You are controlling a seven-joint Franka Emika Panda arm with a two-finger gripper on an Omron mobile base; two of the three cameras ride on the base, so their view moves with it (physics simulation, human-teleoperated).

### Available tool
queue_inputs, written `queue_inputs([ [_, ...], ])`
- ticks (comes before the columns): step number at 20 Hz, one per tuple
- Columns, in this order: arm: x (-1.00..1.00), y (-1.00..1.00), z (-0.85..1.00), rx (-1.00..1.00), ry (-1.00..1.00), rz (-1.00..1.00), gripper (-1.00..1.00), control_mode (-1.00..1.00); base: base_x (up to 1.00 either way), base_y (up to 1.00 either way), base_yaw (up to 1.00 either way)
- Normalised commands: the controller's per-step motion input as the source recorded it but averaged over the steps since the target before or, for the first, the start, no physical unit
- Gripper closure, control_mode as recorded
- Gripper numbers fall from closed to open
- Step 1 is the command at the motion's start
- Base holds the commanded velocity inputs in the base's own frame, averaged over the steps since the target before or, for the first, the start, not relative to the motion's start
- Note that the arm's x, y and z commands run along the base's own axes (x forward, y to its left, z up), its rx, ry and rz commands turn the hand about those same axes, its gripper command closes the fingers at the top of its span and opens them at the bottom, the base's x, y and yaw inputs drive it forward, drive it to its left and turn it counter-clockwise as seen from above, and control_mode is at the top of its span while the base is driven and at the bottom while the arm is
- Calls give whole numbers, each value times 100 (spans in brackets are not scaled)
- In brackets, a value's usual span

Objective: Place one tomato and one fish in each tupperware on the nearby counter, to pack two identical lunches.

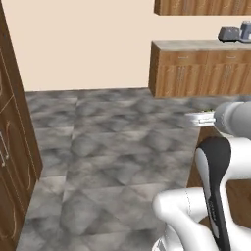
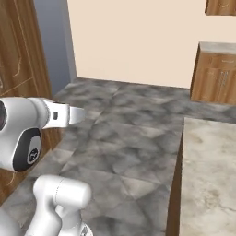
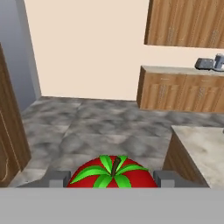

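A red tomato [image 3: 131, 177] with a green leafy stem sits at the bottom of the hand view. My gripper [image 3: 113, 178] is shut on it, with one grey fingertip [image 3: 59, 178] against each side. The hand is held up over the grey stone floor, looking level across the kitchen. The counter [image 3: 203, 146] with its beige marbled top lies ahead to the right, and its near corner [image 2: 209, 161] is on the right of the right base view. The fish and the tupperware are out of view.
Wooden base cabinets [image 1: 196, 73] line the far wall, with a grey appliance [image 1: 228, 34] on top. A tall wooden cabinet [image 1: 12, 147] stands on the left. A grey panel [image 2: 50, 46] is beside it. Open floor [image 1: 108, 147] lies between them.
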Motion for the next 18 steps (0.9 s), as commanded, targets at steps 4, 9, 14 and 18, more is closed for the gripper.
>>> queue_inputs([
  [4,0,0,0,0,0,0,100,100,100,7,-17],
  [9,0,0,0,0,0,0,100,100,100,0,-18],
  [14,0,0,0,0,0,0,100,100,98,0,-23],
  [18,0,0,0,0,0,0,100,100,64,0,-29],
])
